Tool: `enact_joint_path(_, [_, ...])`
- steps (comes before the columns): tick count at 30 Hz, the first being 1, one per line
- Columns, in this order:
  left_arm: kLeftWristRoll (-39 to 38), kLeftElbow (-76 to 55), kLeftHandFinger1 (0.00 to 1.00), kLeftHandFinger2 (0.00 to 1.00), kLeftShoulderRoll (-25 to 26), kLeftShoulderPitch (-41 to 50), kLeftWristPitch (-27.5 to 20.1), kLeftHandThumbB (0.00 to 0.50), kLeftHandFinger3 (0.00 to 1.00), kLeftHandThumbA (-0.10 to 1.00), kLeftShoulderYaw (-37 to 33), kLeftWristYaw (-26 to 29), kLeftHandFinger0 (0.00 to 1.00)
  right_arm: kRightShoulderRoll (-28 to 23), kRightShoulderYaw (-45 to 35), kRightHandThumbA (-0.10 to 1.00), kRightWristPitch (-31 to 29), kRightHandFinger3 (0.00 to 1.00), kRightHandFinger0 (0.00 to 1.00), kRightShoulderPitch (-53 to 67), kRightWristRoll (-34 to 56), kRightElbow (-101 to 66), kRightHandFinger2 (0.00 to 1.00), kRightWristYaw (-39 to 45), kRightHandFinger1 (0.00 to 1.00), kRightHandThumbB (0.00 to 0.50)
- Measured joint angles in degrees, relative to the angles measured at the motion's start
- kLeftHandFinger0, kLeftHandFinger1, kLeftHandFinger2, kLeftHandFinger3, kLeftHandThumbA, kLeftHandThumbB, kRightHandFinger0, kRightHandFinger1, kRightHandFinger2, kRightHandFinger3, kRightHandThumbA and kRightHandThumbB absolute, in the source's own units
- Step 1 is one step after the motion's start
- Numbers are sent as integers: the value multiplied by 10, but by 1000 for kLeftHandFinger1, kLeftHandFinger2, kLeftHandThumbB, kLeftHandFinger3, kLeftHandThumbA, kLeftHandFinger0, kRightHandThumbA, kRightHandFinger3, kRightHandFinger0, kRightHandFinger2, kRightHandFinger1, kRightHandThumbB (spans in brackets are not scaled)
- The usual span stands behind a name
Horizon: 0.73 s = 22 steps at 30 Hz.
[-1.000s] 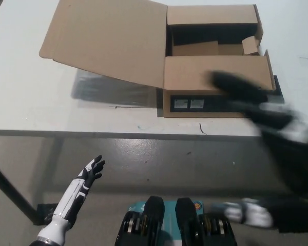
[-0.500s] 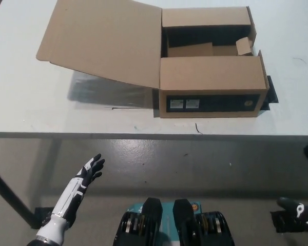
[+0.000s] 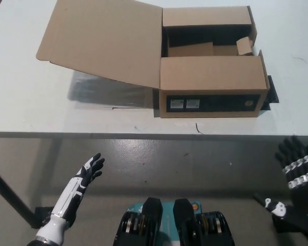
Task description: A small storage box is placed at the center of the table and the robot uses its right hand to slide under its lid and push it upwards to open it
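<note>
Left hand (image 3: 90, 170), white, hung below the near edge of the surface (image 3: 31, 110) at lower left, over the floor (image 3: 159, 164). Fingers were spread apart, nothing held.

Right hand (image 3: 296, 166), black with pale bands across the fingers, sat at the lower right, also below the near edge and well apart from the box. Fingers pointed up and were parted; it gripped nothing.

A short dark mark (image 3: 198, 127) lay on the white surface just near of the box, close to the near edge.

Storage box (image 3: 211, 84), brown cardboard, stood on the surface right of centre. Near wall was dark and carried two small pale labels (image 3: 186, 104) side by side at its left end and a small round mark (image 3: 248, 103) toward its right end; the print was too small to read.

A near flap covered the front half of the top; behind it the dark interior was open, with loose cardboard pieces inside.

Lid (image 3: 102, 38) was swung open to the left, tilted, its free edge raised above the surface and casting a shadow beneath.
</note>
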Motion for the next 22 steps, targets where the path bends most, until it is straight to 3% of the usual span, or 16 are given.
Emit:
enact_joint_path(1, [0,0,1000,1000,0,2,-1,500,1000,1000,1,0,1000,6,2,1000,-4,1000,1000,1,-1,15,1000,0,1000,243])
enact_joint_path(2, [0,0,1000,1000,0,3,-1,500,1000,1000,1,0,1000,9,4,1000,-7,1000,1000,1,-1,23,1000,1,1000,233])
enact_joint_path(22, [-18,1,1000,1000,-1,4,-10,500,1000,1000,11,-1,1000,18,14,1000,-41,1000,1000,-1,-3,116,1000,22,1000,237])
